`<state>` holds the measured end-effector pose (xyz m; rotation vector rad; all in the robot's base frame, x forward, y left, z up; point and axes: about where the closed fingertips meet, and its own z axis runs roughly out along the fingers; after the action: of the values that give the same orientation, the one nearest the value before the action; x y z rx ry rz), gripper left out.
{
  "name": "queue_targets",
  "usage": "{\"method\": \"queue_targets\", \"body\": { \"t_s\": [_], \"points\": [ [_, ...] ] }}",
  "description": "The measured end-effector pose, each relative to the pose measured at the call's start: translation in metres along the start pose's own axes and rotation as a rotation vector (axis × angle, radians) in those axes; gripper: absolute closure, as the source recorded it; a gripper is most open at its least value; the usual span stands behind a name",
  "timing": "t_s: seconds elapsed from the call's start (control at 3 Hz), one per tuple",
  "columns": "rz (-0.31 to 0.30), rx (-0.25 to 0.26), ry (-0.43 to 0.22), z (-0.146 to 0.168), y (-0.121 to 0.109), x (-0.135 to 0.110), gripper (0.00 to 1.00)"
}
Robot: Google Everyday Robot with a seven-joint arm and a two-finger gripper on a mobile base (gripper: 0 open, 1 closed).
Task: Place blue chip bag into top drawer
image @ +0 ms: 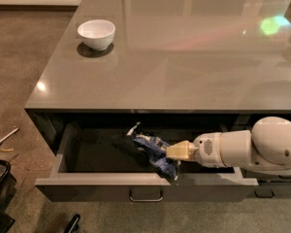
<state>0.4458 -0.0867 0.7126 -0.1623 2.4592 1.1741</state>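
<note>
The blue chip bag hangs inside the open top drawer, about at the drawer's middle. It lies aslant, with its pale upper corner toward the drawer's back and its lower end over the front rim. The gripper reaches in over the drawer's right half, and its tan fingers are pinched on the bag's right edge. It is hard to tell whether the bag's low end already rests on the front rim or hangs just above it.

The drawer is pulled well out from under the grey counter, and its small curved handle sits centred on the front below the bag. A white bowl stands on the counter, well back from the drawer and toward its left side.

The step in hand is the placing itself: the bag is carried over the compartment and not yet let go. The next move likely calls for easing the bag down a little so that it settles within the drawer's walls, then parting the fingers. The arm should then lift out upward and to the right without snagging the foil or knocking the front rim.
</note>
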Motion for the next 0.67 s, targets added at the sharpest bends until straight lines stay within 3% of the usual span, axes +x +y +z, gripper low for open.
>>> {"method": "queue_targets", "body": {
  "t_s": [0.67],
  "points": [
    [-0.005,0.0,0.006,0.0034,0.0015,-0.0007,0.58]
  ]
}}
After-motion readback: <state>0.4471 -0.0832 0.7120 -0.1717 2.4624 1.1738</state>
